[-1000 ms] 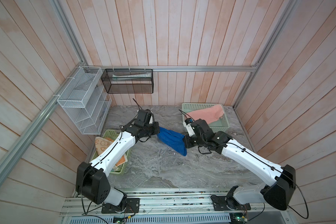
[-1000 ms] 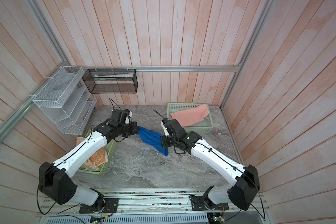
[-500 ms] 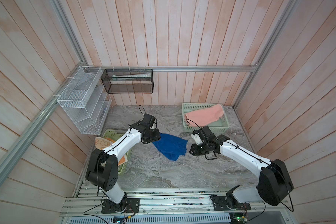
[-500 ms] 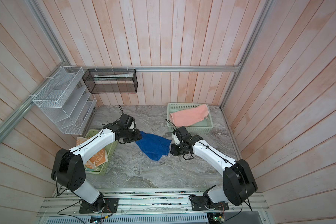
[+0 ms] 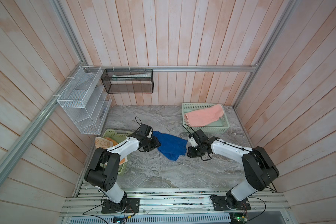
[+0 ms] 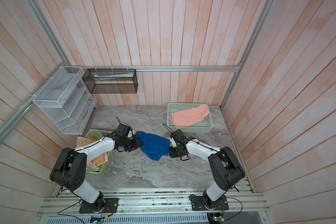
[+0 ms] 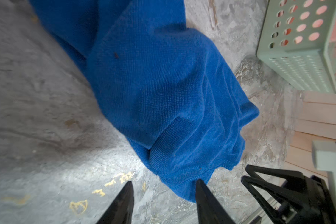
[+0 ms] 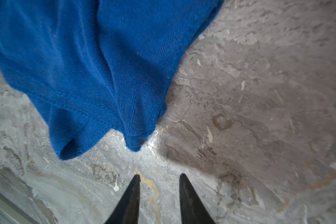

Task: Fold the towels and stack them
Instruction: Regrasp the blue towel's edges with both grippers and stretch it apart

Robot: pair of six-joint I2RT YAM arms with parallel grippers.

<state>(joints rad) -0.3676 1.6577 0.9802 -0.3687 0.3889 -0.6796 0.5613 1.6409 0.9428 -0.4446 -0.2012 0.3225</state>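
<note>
Blue towel (image 5: 171, 144): lies rumpled between your grippers, long axis roughly joining them.
Left gripper (image 7: 164, 181): spread, one fingertip above its edge.
Right gripper (image 8: 159, 175): spread, empty, just short of it.

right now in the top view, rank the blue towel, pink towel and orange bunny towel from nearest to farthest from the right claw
1. blue towel: just left of the right claw, mid-scene.
2. pink towel: farther back, lying in the far basket.
3. orange bunny towel: across on the left, in the left-hand basket.
</note>
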